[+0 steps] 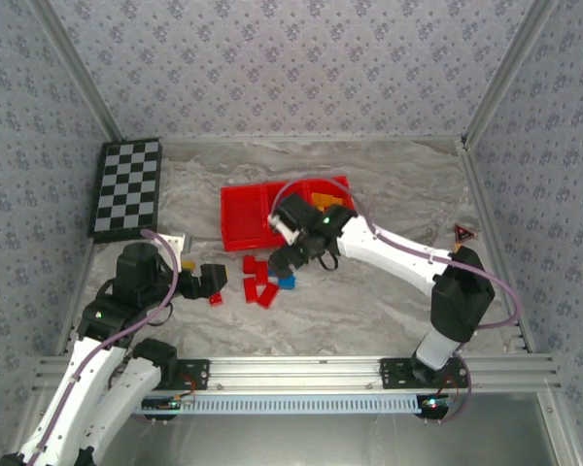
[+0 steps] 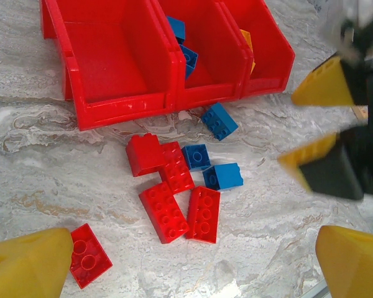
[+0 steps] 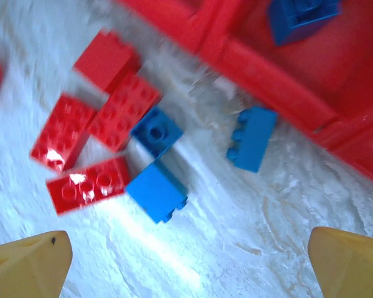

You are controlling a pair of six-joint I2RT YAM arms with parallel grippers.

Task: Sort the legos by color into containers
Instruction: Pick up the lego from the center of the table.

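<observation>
Containers (image 2: 124, 107) — the middle holds blue legos (image 2: 188, 59), the right yellow-orange ones (image 2: 247, 45) — both sets of jaws gape.

Grey patterned walls (image 1: 291, 68) enclose a pale marbled tabletop (image 1: 369, 301).

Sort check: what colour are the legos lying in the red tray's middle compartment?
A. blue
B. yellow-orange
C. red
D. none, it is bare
A: the left wrist view shows blue legos lying inside the middle compartment of the red tray.
</observation>
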